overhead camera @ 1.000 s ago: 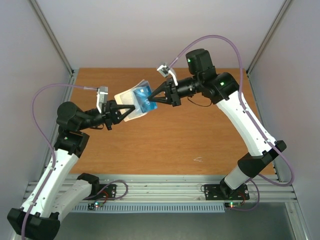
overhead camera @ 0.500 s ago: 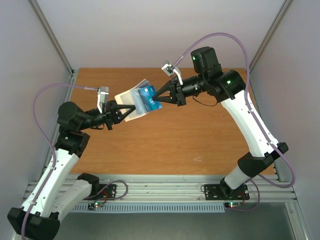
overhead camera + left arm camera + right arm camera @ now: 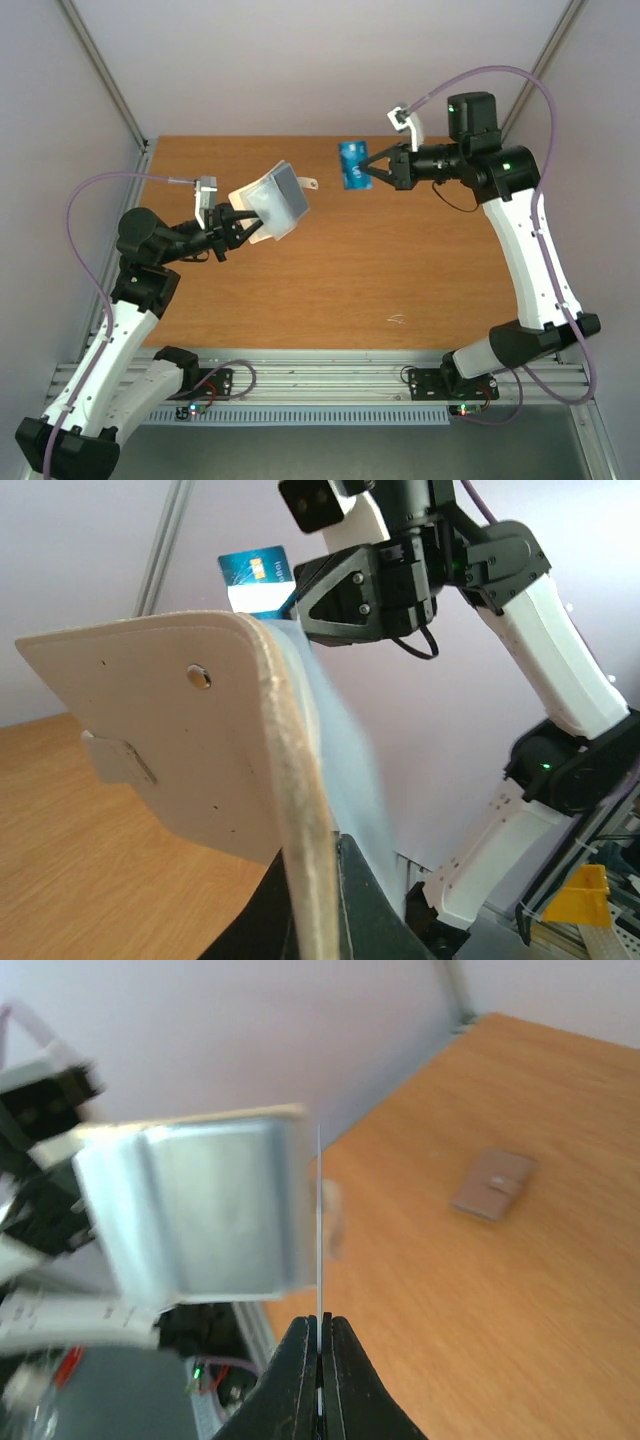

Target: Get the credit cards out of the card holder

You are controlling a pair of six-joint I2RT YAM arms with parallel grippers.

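My left gripper [image 3: 232, 228] is shut on the card holder [image 3: 273, 202], a pale grey-blue bifold with a beige rim, and holds it up above the table's left half. In the left wrist view the holder's rim [image 3: 300, 810] runs between my dark fingers [image 3: 372, 905]. My right gripper [image 3: 369, 170] is shut on the bright blue credit card [image 3: 352, 165], held in the air clear of the holder, to its right. The right wrist view shows that card edge-on [image 3: 319, 1230] in the shut jaws, with the holder [image 3: 200, 1210] behind it. The black and teal cards are hidden.
A small mauve-brown pouch [image 3: 493, 1184] lies flat on the wooden table [image 3: 400, 270]. Metal frame posts stand at the back corners. A few small white scuffs [image 3: 396, 320] mark the table near the front.
My right gripper has drawn the blue card out of the holder and carried it to the right and back. The left gripper still holds the holder, at nearly the same angle as before.
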